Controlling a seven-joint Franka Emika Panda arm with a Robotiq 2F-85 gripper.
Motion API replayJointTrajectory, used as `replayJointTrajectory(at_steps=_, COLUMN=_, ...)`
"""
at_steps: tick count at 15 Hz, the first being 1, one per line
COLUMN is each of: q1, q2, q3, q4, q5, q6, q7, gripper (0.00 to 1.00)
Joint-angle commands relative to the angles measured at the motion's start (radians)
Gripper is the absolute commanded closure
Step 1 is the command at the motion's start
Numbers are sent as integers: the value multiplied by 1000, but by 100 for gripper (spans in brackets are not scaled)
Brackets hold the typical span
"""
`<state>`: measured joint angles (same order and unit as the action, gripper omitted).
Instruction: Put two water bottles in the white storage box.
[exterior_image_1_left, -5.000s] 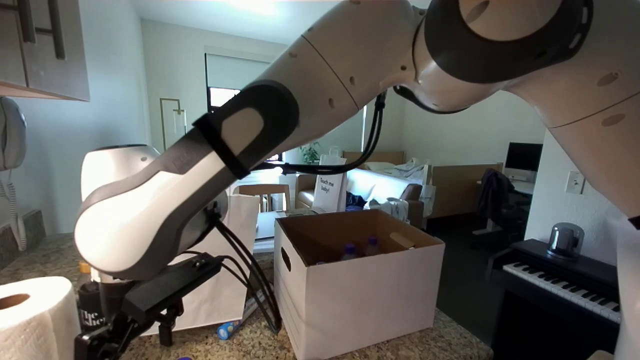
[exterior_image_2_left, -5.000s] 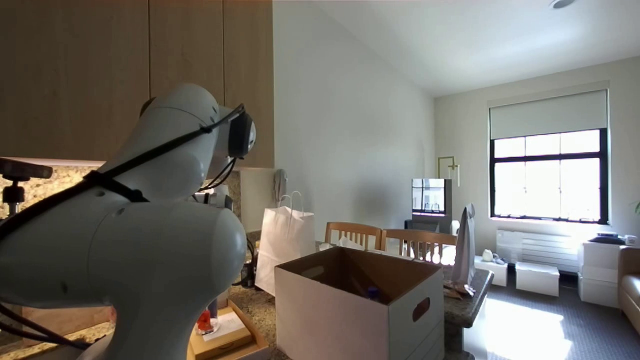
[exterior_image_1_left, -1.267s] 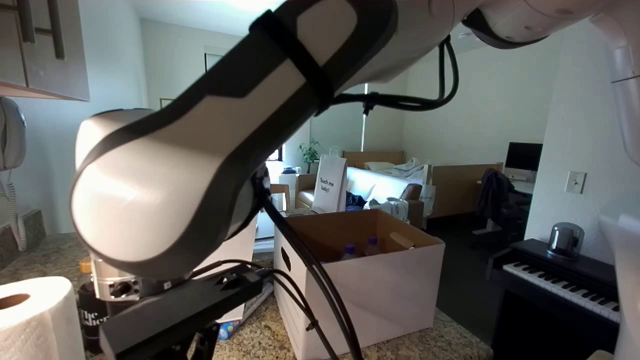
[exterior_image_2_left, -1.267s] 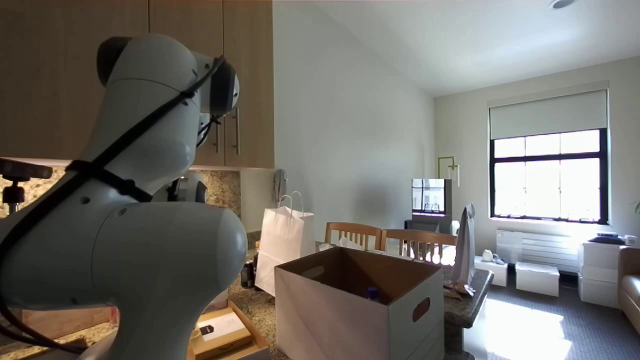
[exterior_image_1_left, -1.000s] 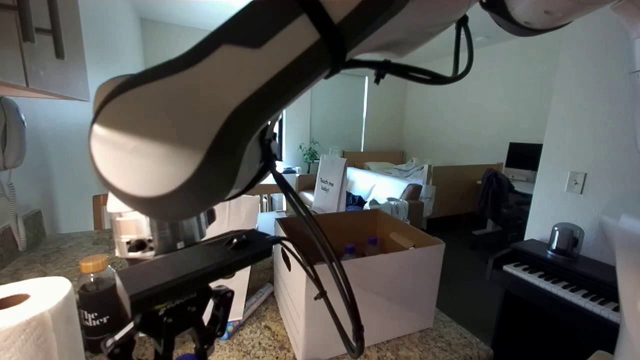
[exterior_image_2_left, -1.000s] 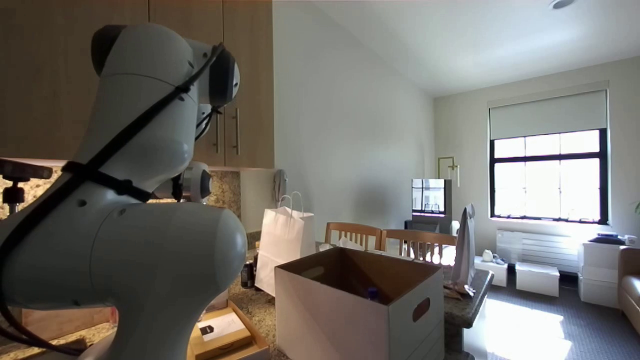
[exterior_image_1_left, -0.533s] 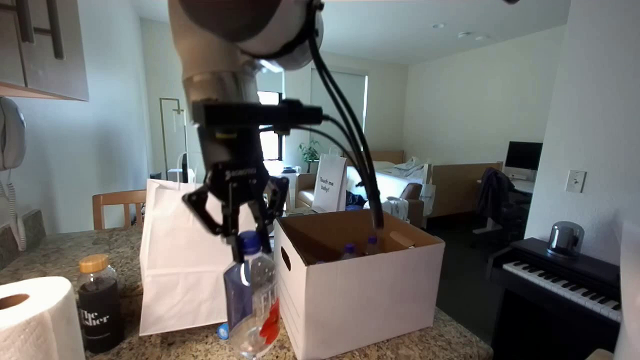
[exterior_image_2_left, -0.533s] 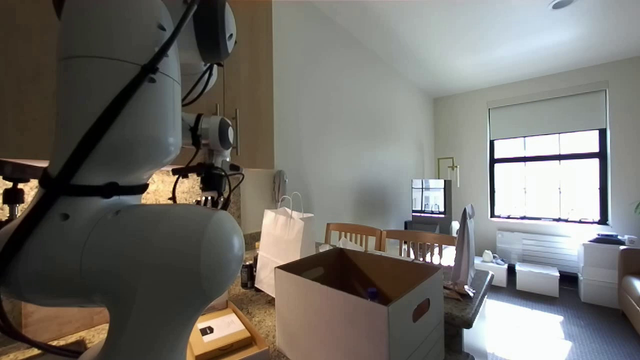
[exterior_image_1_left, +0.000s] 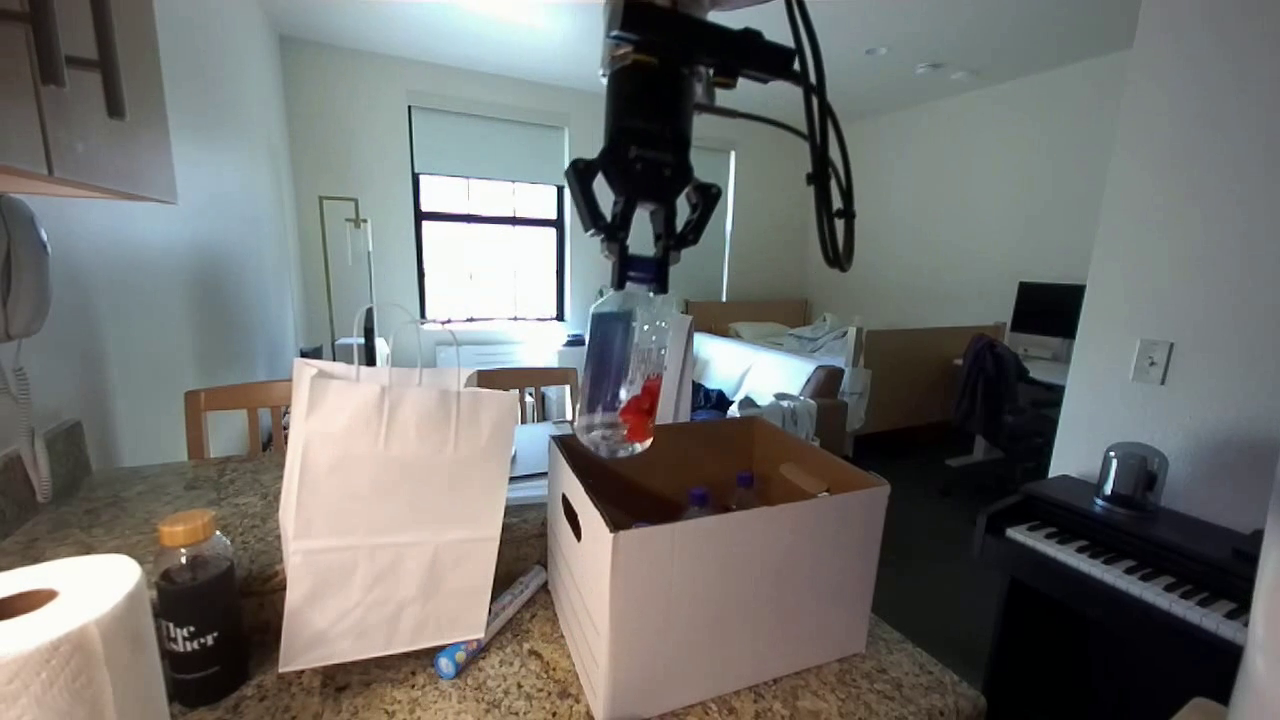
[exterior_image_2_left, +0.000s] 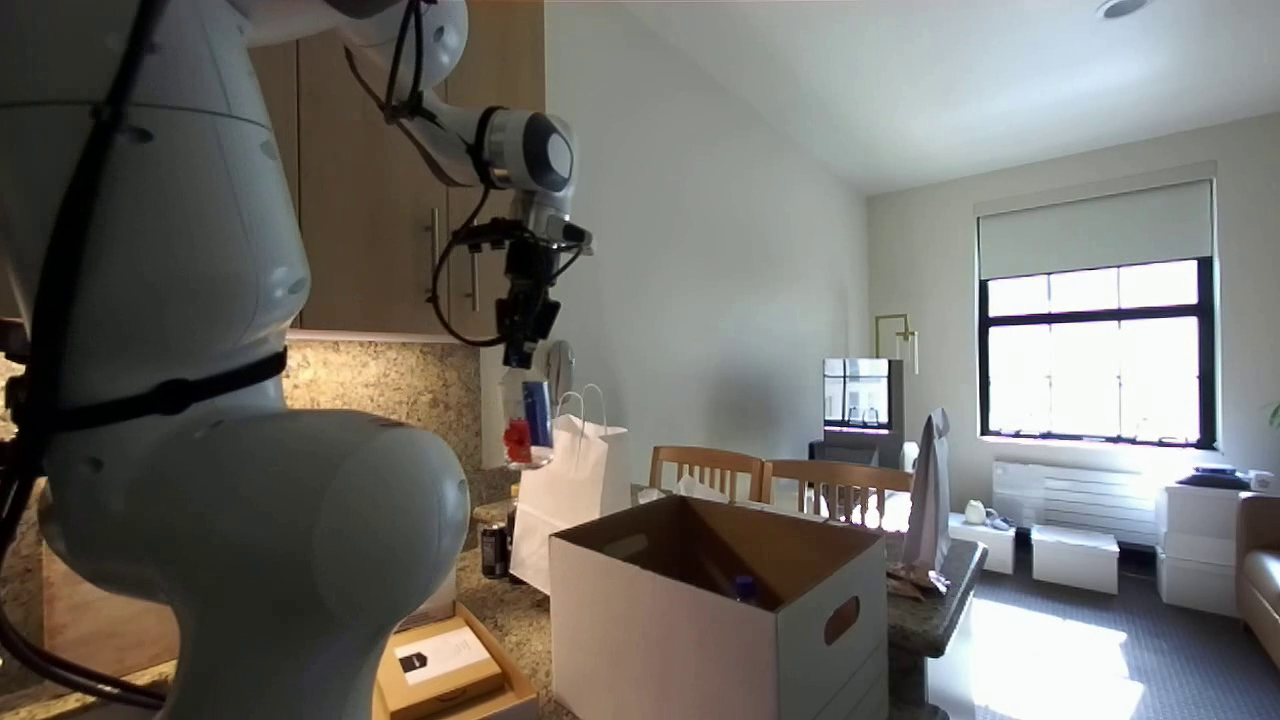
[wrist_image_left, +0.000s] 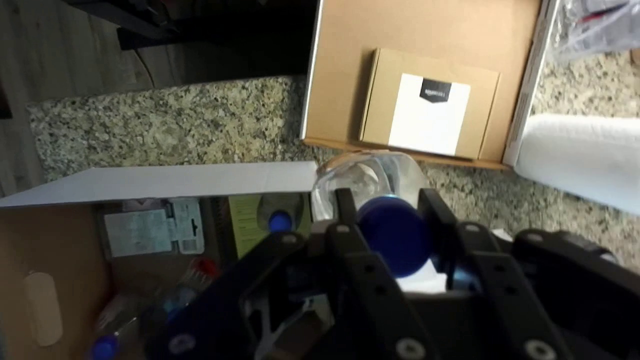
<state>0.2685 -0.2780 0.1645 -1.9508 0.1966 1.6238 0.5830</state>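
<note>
held water bottle (exterior_image_1_left: 622, 375): cap up, long axis near vertical, directly below claw (exterior_image_1_left: 640, 275)
claw: drawn nearly together, pinching blue cap (wrist_image_left: 394, 236)
white storage box (exterior_image_1_left: 740, 590): mouth lower, right of bottle in both exterior views
bottle to box: probably right, then down

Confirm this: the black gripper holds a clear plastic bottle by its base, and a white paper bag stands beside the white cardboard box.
Not by its base: the gripper holds the clear plastic bottle by its dark blue cap, as the wrist view shows. A white paper bag does stand beside the box.
</note>
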Motion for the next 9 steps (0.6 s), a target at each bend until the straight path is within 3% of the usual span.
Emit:
replayJointTrajectory(at_steps=1, q1=-133, q2=-36, q3=-83, q4=15, q5=39, q6=24, q7=-126, gripper=86)
replayJointTrajectory(at_steps=5, q1=-243, q2=98, q3=-170, q4=151, q5=27, q6=-1, q7=-219, gripper=86)
replayJointTrajectory(at_steps=9, q1=-276, q2=277, q3=-219, q4=211, q5=99, q6=42, q7=-352, gripper=86)
